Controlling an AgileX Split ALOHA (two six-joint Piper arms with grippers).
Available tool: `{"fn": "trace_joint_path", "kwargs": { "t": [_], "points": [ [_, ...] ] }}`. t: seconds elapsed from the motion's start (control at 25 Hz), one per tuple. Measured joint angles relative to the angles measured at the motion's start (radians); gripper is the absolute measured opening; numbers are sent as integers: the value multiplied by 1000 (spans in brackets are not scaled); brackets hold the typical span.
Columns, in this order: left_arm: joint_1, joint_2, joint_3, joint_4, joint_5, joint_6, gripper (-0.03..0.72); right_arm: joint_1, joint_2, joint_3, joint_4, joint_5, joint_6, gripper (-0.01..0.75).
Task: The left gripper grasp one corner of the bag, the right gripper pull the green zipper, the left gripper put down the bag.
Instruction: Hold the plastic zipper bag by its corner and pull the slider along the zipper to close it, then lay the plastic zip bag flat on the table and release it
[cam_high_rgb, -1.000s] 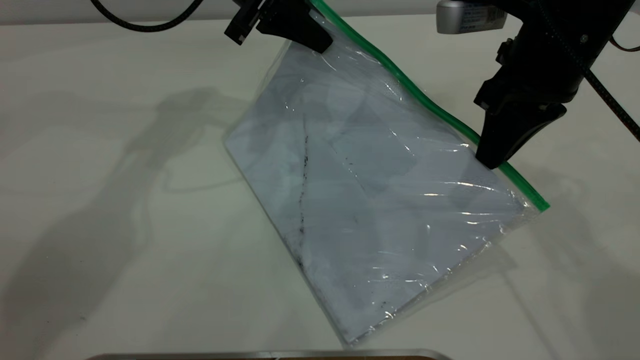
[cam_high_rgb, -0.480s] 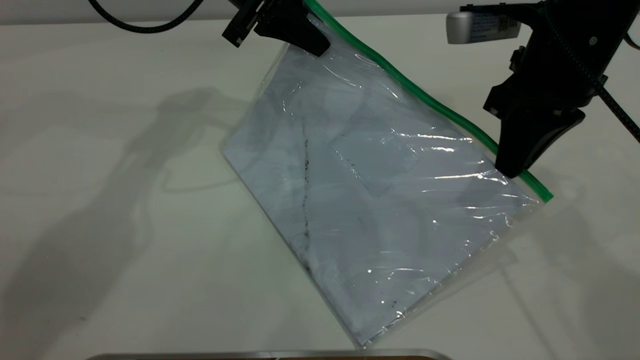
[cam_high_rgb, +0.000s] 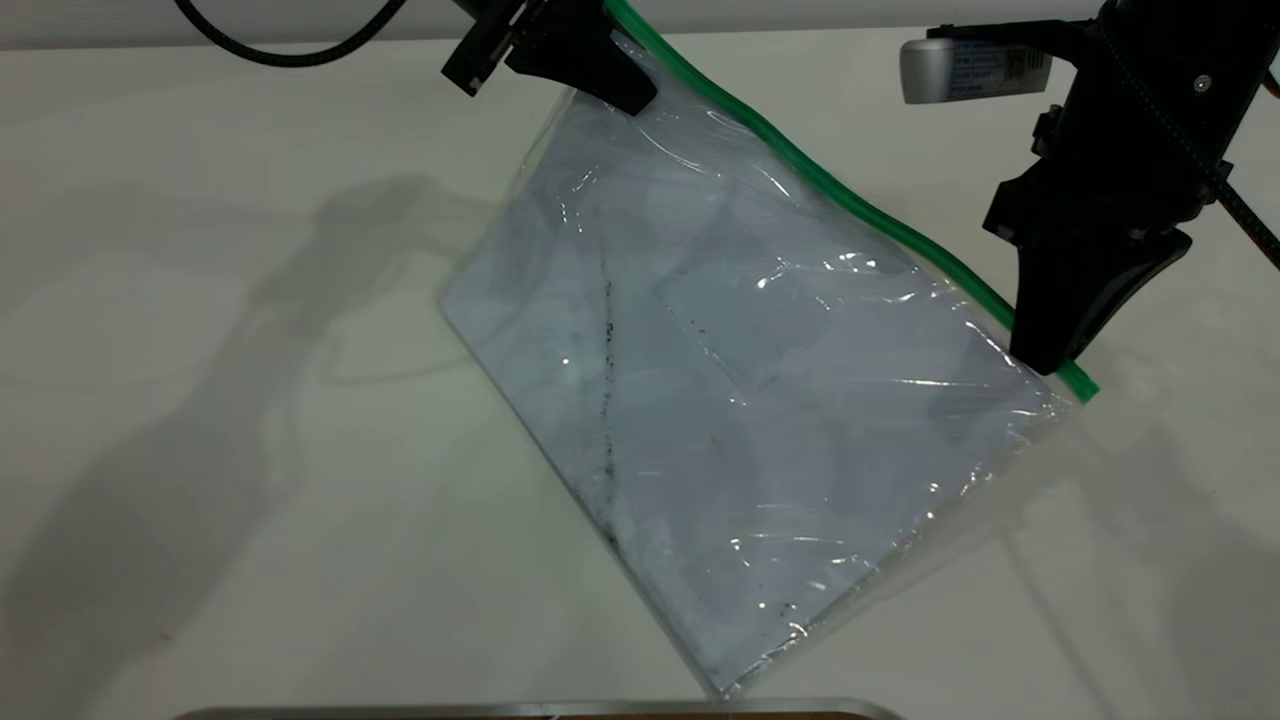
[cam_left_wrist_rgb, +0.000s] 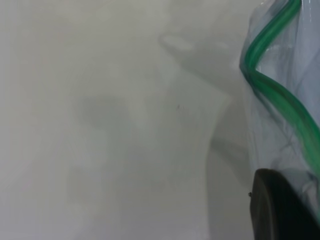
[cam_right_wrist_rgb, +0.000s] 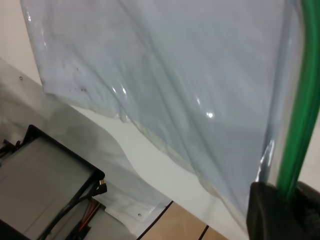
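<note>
The clear bag (cam_high_rgb: 740, 400) with a white sheet and a dark smudge line hangs tilted over the table. My left gripper (cam_high_rgb: 625, 95) is shut on its upper corner at the top of the exterior view, where the green zipper (cam_high_rgb: 850, 215) strip begins. My right gripper (cam_high_rgb: 1045, 360) is shut on the green zipper near the strip's lower right end. In the right wrist view the green strip (cam_right_wrist_rgb: 300, 120) runs down between my jaws. In the left wrist view the wavy green strip (cam_left_wrist_rgb: 272, 85) runs past one black fingertip (cam_left_wrist_rgb: 280, 207). The slider tab is hidden.
The white table (cam_high_rgb: 250, 400) lies under the bag. A metal-edged panel (cam_high_rgb: 540, 710) lies at the front edge, also in the right wrist view (cam_right_wrist_rgb: 45, 185). A black cable (cam_high_rgb: 290, 45) loops at the back left.
My right gripper has slid along the green zipper toward its lower right end. The bag has shifted slightly. The left gripper has held still.
</note>
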Motion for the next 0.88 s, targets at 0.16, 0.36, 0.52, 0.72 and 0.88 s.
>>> {"fn": "trace_joint_path", "kwargs": {
  "t": [0.16, 0.36, 0.52, 0.72, 0.88],
  "points": [
    [10, 0, 0, 4, 0, 0, 51, 0, 0, 0, 0, 13, 0, 79],
    [15, 0, 0, 9, 0, 0, 51, 0, 0, 0, -1, 35, 0, 85],
    [20, 0, 0, 44, -18, 1, 51, 0, 0, 0, -16, 85, 7, 87],
    [27, 0, 0, 50, -26, 1, 51, -1, 0, 0, -17, 98, 19, 92],
    [27, 0, 0, 45, -26, 1, 51, -1, 0, 0, -19, 96, 22, 102]
  ]
}}
